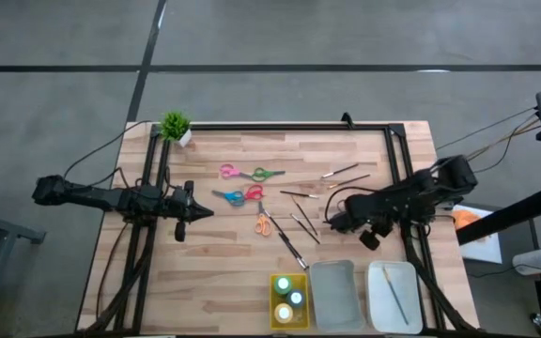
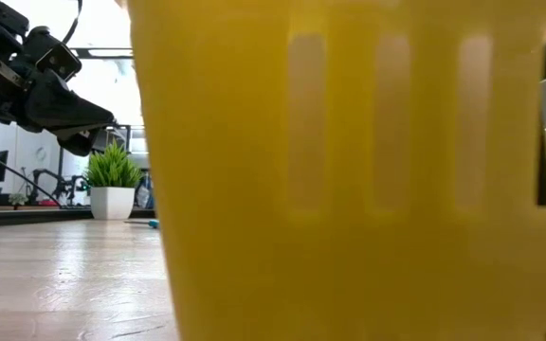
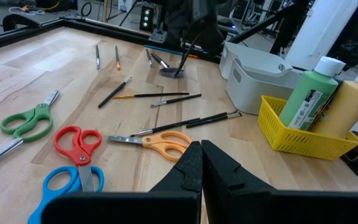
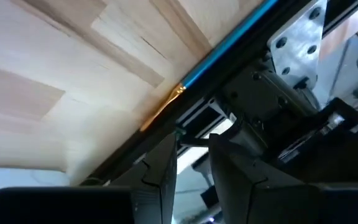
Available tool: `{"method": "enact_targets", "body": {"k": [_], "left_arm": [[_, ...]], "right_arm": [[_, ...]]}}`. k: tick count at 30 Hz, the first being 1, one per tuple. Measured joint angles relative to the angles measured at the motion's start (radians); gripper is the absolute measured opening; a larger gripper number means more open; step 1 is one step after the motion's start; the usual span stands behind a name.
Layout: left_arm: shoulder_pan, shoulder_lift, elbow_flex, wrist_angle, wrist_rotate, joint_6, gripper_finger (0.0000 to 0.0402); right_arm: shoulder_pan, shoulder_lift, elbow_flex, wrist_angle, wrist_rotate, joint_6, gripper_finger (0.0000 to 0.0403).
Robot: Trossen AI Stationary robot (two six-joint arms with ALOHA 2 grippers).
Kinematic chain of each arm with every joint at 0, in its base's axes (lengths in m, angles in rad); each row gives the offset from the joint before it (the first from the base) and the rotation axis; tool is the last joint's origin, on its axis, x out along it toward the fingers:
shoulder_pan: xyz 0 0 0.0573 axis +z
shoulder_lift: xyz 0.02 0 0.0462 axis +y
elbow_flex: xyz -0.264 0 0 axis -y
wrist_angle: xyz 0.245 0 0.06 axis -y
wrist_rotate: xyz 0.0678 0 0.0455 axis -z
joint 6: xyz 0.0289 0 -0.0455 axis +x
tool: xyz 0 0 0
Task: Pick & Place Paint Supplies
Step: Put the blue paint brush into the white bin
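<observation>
**Markings.** The green paint bottle [image 3: 308, 93] carries a label with a dark panel; its print is too small to read. The ochre-yellow paint bottle [image 3: 348, 107] beside it shows no legible writing. No other readable text appears on the table.

**Left gripper** [image 3: 201, 147]. The fingers are pressed together with nothing between them. It hangs above the left half of the table [image 1: 224, 272], pointing toward the scissors, and touches nothing.

**Right gripper** [image 4: 192, 146]. The fingers stand a narrow gap apart. In the right wrist view there is nothing between them. In the high view the gripper is over the right half of the table, just beside the loose brushes.

**Task items.**
- Three bottles stand in the yellow tray [image 1: 274, 299] at the near edge.
- The grey tray [image 1: 334, 299] sits beside it. The white tray [image 1: 376, 299] holds one long brush [image 1: 394, 293].
- The pink-and-green scissors [image 1: 252, 173], blue-and-red scissors [image 1: 238, 196] and orange scissors [image 1: 264, 223] lie at table centre.
- Loose brushes [image 1: 301, 225] lie scattered between the scissors and the right gripper.

The potted plant [image 1: 176, 126] stands at the far left corner.
</observation>
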Motion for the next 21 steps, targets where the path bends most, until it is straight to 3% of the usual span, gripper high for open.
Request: {"method": "enact_targets", "body": {"k": [8,21], "left_arm": [[0.0,0.0,0.0,0.0,0.0,0.0,0.0],[0.0,0.0,0.0,0.0,0.0,0.0,0.0]], "right_arm": [[-0.047,0.054,-0.057,0.066,0.0,-0.009,0.009],[-0.049,0.05,-0.094,0.074,0.02,-0.188,0.009]]}}
